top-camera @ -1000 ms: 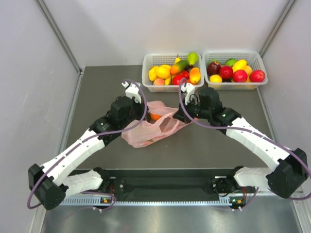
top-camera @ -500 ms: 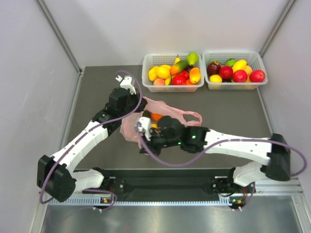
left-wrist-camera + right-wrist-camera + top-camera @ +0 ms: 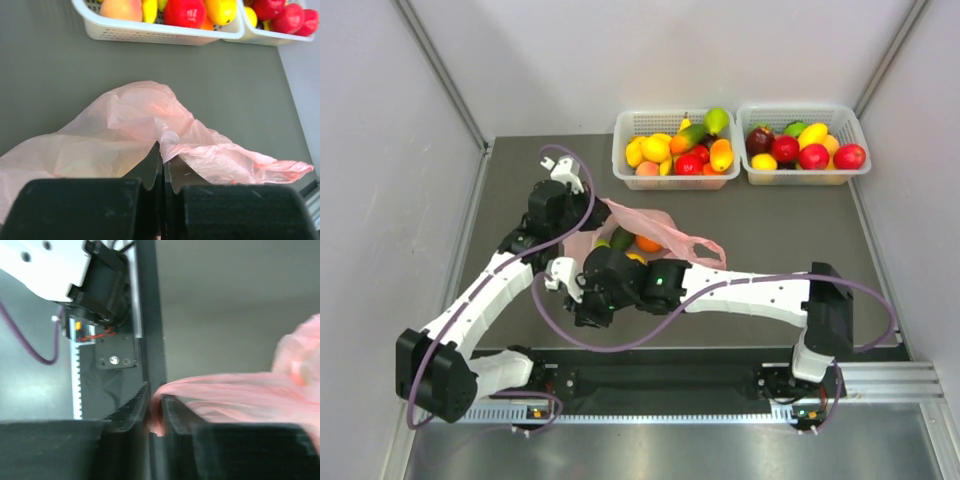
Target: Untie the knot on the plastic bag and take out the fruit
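Note:
The pink plastic bag lies spread at the table's middle, and I cannot make out the knot. Fruit shows at its open left part: a round orange one, a green one and a bit of yellow beside them. My left gripper is at the bag's far left corner, shut on a fold of film. My right arm reaches across the near side, and its gripper is just opening around a stretched strip of pink film at the bag's near left edge.
Two white baskets full of fruit stand at the back, one behind the bag and one to its right; the left wrist view shows them too. The black base rail is close to the right gripper.
My right arm swung from the bag's right side across to its near left and its gripper began to open around the film. The left gripper drew its corner back and left. The bag spread open and fruit shows.

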Available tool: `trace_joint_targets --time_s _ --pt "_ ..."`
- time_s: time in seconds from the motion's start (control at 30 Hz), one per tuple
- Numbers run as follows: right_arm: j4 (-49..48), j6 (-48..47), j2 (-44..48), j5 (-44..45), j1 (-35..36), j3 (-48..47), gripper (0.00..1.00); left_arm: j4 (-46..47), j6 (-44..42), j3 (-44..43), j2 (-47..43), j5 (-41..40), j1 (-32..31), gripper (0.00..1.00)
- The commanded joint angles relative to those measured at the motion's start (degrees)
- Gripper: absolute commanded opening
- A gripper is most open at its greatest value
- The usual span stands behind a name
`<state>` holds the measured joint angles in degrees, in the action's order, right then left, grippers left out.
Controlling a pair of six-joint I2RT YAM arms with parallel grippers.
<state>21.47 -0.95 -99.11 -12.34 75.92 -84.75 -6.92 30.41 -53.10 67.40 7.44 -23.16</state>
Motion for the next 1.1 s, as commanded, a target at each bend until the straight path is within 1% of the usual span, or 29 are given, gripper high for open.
trace_joint_targets --time_s 0.0,0.03,0.07,0.1,0.13,0.17,0.2,0.23,0.3,0.33,0.37,0.43,0.5,0.57,0.6,0.7,0.73,0.8,0.83,0.9,0.93,1.0,1.03,1.07 --pt "-6.4 -1.3 -1.5 -8.0 5.1 -2.8 0.23 12.3 0.7 0.1 0.0 -0.4 -2.8 0.0" --pt "-7.1 -0.2 2.0 -6.6 5.0 0.4 0.4 12.3 0.6 0.2 0.0 -0.3 -2.8 0.0" --pt "-7.9 0.5 4.2 -5.8 4.9 2.8 0.7 11.9 0.5 0.4 -0.3 -0.2 -2.7 0.0" --pt "-9.2 0.6 6.5 -4.9 4.7 5.4 0.79 11.8 0.4 0.5 -0.9 -0.4 -2.7 0.0" --pt "-12.4 3.6 8.9 -2.6 4.7 11.0 0.86 11.8 0.3 0.6 -1.2 -0.8 -2.6 0.0" --pt "-13.6 4.5 14.0 -1.5 4.5 13.5 0.97 11.7 0.3 1.0 -1.6 -0.8 -2.6 0.0" --pt "-14.5 5.0 16.3 -0.4 4.5 15.7 1.0 11.8 0.3 1.2 -2.2 -0.8 -2.5 0.0" --pt "-14.9 6.0 20.4 2.4 4.5 19.0 1.0 11.8 0.3 1.3 -2.5 -0.6 -2.4 0.0" --pt "-14.3 7.2 24.2 6.1 4.0 21.5 1.0 11.6 0.3 1.7 -3.1 -0.3 -2.4 0.0" --pt "-14.1 8.3 28.3 10.4 3.9 23.9 1.0 11.4 0.3 1.8 -3.4 -0.3 -2.4 0.0" --pt "-14.3 8.9 30.4 12.0 3.2 25.2 1.0 11.2 0.3 2.2 -4.0 -0.3 -2.3 0.0" --pt "-14.6 12.0 36.1 18.9 1.6 28.8 1.0 11.0 0.3 3.2 -4.8 0.3 -2.3 0.0" --pt "-14.4 16.3 38.8 22.2 -2.5 31.4 1.0 10.6 0.2 3.7 -5.9 1.3 -2.3 0.0" --pt "-11.8 18.3 40.6 26.2 -6.8 32.0 1.0 9.8 0.1 4.3 -7.1 3.6 -2.4 0.0" --pt "-10.8 19.9 40.5 31.2 -7.6 32.1 1.0 9.3 1.0 4.5 -7.5 4.7 -2.4 0.0" --pt "-9.8 20.5 39.6 34.5 -8.9 31.9 0.98 9.0 2.5 5.4 -9.7 8.8 -2.6 0.0" --pt "-9.8 21.9 39.0 36.6 -9.0 31.9 0.93 8.9 3.4 5.9 -10.3 9.8 -2.7 0.0" --pt "-10.8 23.5 38.5 36.4 -9.7 32.1 0.89 8.9 4.0 6.3 -12.3 12.0 -3.2 0.0" --pt "-11.3 24.1 37.7 35.8 -9.8 32.3 0.76 8.5 4.6 6.8 -13.8 12.4 -3.6 0.0" --pt "-13.3 25.0 36.8 33.9 -10.1 32.7 0.63 8.4 5.1 7.5 -15.4 12.6 -5.1 0.0" --pt "-14.3 25.2 35.8 31.1 -10.1 33.1 0.52 8.4 5.5 8.2 -16.1 12.3 -5.7 0.0" --pt "-16.1 26.6 33.9 29.0 -10.1 33.7 0.43 8.1 6.2 9.0 -18.0 11.8 -7.1 0.0" --pt "-16.5 27.1 33.1 28.6 -10.0 33.7 0.35 8.1 6.9 9.7 -18.5 11.7 -7.5 0.0" --pt "-16.9 27.5 32.2 28.2 -10.0 33.7 0.34 8.1 7.3 10.0 -19.3 11.6 -8.4 0.0"
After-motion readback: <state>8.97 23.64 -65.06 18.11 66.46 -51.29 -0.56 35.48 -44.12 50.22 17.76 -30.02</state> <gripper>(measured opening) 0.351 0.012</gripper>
